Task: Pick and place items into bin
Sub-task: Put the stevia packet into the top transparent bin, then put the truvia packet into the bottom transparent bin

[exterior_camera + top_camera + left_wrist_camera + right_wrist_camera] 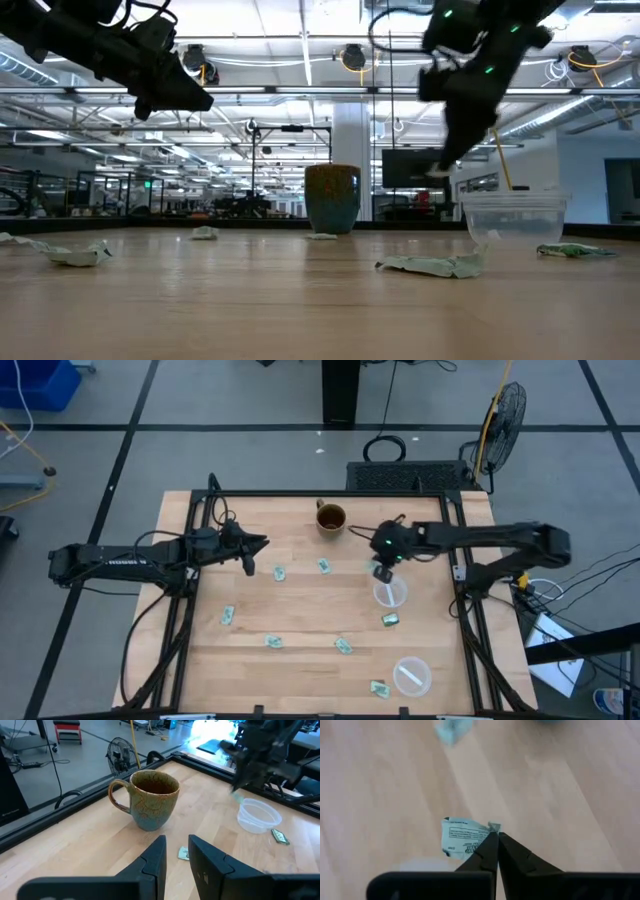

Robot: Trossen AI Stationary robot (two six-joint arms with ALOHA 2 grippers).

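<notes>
Several small pale green wrapped pieces lie flat across the wooden table, among them one (278, 573) near my left gripper and one (390, 619) beside a clear plastic cup (390, 593). My right gripper (383, 567) hangs over the far rim of that cup, shut on one wrapper (462, 840). In the low view it (440, 165) is well above the tabletop, left of the cup (515, 215). My left gripper (250, 552) is raised over the table's left half, its fingers a little apart (175, 855), with a piece (183, 853) on the table beyond them. My right gripper pinches the wrapper by one crinkled corner (493, 826), right at the free ends of its two fingers. The fingers point down from above. The wrapper is lifted clear of the table and sticks out to one side of the fingertips.
A brown-green mug (331, 518) stands near the far edge, in the middle. A second clear cup (411, 675) sits near the front right corner. Black frame rails (190, 560) run along the table's left and right sides. Bare wood lies in the table's middle.
</notes>
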